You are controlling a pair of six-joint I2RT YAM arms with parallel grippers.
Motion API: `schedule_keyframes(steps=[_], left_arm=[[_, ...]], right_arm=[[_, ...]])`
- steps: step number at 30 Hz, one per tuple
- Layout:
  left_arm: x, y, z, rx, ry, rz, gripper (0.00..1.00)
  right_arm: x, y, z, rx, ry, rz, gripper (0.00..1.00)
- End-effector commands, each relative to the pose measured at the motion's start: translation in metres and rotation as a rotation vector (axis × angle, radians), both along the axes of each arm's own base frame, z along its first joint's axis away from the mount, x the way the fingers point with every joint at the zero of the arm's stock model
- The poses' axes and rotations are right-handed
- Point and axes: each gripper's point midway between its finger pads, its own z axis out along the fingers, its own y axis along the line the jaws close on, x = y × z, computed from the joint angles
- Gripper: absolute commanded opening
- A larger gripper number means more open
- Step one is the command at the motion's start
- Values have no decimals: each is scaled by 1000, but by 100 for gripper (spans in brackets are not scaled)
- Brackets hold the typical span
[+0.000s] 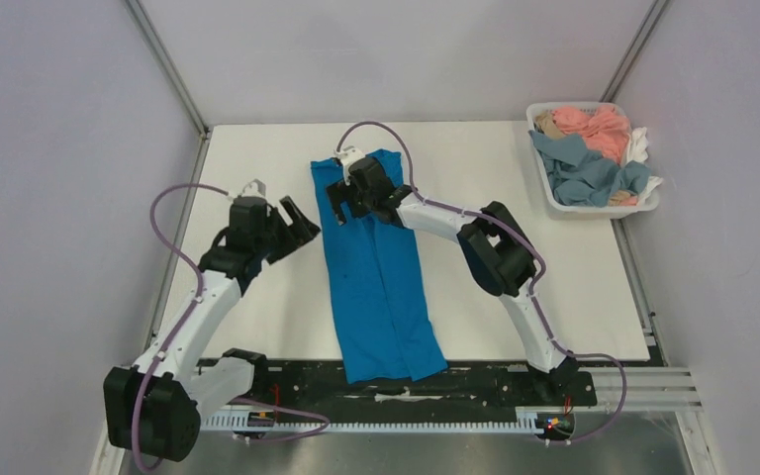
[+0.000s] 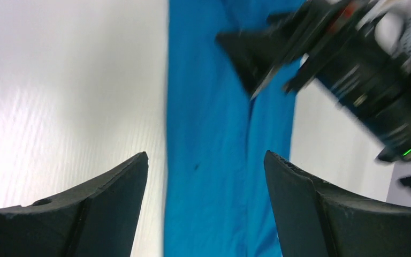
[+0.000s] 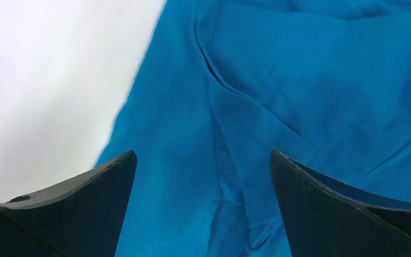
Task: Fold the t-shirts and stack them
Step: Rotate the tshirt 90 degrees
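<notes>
Right, I see the long bright-blue fabric t-shirt (image 1: 381, 287), folded into a narrow strip, lying mid-way across the white table (image 1: 564, 277). My right gripper (image 1: 344, 201) hangs released over its far end; my left gripper (image 1: 295, 222), fingers likewise spread, is near its left edge.

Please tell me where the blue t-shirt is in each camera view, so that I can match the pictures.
Top external: the blue t-shirt lies lengthwise at the middle of the white table, folded narrow.
Left wrist: the blue t-shirt is an upright band in the centre, beyond the left fingers.
Right wrist: the blue t-shirt fills the centre and right, beyond the right fingers.
Shared landmark: the shirt's straight edge against the white table.
</notes>
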Motion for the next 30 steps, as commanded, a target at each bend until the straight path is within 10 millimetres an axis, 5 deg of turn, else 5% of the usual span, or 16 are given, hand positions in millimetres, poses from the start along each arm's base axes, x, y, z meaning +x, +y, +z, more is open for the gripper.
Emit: schedule_keyframes(steps=[1, 5, 10, 19, 22, 25, 27, 30], left_arm=[[-25, -28, -31, -162, 10, -86, 86], [-44, -27, -55, -154, 58, -107, 86], [-46, -42, -58, -171, 82, -179, 86], [-60, -77, -93, -165, 232, -303, 86], [-78, -82, -104, -131, 293, -331, 86], [-101, -81, -114, -66, 332, -352, 86], [-116, -77, -120, -22, 346, -371, 86], [-139, -78, -127, -23, 370, -383, 85]], right_arm=[[29, -16, -19, -51, -3, -34, 98], [39, -54, -52, -64, 88, -146, 98], [56, -99, -74, -65, 152, -253, 98], [98, -107, -67, -18, 118, -238, 98], [105, -91, -34, 13, 70, -147, 98], [104, -78, 31, 43, -34, -59, 98], [97, -78, 85, 67, -119, -40, 98], [70, -88, 129, 100, -158, -40, 98]])
